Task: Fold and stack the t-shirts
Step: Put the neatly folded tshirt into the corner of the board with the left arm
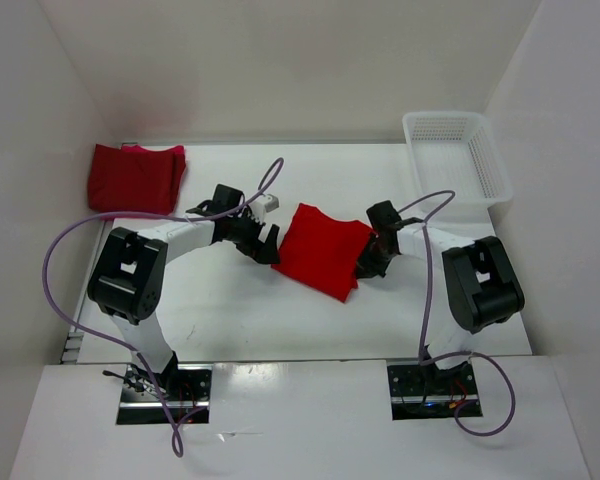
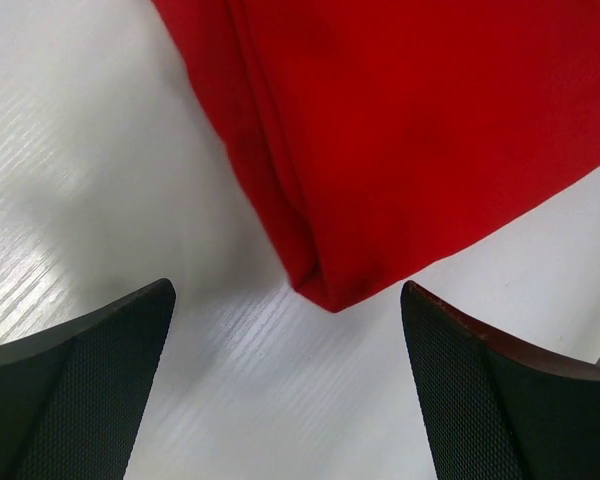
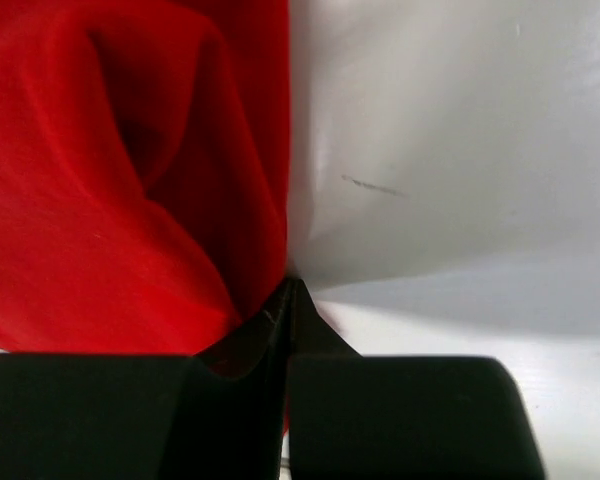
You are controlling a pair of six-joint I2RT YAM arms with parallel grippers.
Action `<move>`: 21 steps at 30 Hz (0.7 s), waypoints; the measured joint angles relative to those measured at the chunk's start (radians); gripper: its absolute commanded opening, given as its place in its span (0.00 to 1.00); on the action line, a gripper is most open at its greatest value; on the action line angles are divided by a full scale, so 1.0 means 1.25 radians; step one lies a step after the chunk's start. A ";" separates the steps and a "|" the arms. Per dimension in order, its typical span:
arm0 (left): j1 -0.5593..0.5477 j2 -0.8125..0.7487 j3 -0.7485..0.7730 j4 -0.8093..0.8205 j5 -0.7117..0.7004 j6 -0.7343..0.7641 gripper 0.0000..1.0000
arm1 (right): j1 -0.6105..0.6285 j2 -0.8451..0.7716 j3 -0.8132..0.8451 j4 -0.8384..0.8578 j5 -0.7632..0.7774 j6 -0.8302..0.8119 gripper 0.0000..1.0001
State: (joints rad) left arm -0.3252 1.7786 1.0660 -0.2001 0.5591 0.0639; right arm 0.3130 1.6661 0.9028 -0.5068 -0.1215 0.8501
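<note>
White tabletop [image 1: 230,310], closed in by pale walls [image 1: 280,70], is the ground we work on. We take the bright red t-shirt [image 1: 315,250], lying folded about mid-table, as our landmark.

Our right gripper [image 1: 365,262] sits at that shirt's right edge. In its wrist view the right gripper [image 3: 288,290] has its two black fingers [image 3: 400,410] pressed together with no gap between them, and the hem of the bright red t-shirt [image 3: 100,200] runs down into the pinch, so we have the cloth edge nipped. Just past the fingertips the fabric rises in a loose, bulging fold with a dark hollow in it; bare table lies to the other side.

Our left gripper [image 1: 268,245] is at the shirt's left edge. Seen from its wrist, the left gripper [image 2: 287,285] stands spread wide and holds nothing. A folded corner of the bright red t-shirt [image 2: 430,130] points down between the two fingers [image 2: 90,390] without touching either one.

Farther out, left of the shirt and toward the back wall, a darker red folded stack [image 1: 135,178] rests flat, well apart from it. Right of the shirt, in the back corner, stands a white mesh basket [image 1: 458,150]. Purple cables [image 1: 55,270] loop from both arms.
</note>
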 measured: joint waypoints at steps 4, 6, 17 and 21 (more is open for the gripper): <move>0.000 0.000 0.000 0.002 0.020 -0.012 1.00 | 0.003 -0.012 -0.018 -0.001 -0.016 0.014 0.00; 0.000 0.000 0.000 0.001 0.026 -0.013 1.00 | 0.003 -0.014 -0.019 -0.003 -0.016 0.014 0.00; 0.000 0.000 -0.047 0.001 0.052 -0.010 0.91 | 0.036 -0.069 -0.088 -0.022 -0.055 0.029 0.00; 0.000 0.000 -0.047 0.001 0.065 -0.011 0.90 | 0.056 -0.069 -0.090 -0.020 -0.069 0.038 0.00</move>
State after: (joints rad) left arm -0.3252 1.7790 1.0077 -0.1993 0.6403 0.0505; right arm 0.3832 1.5803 0.7898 -0.5312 -0.2073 0.8970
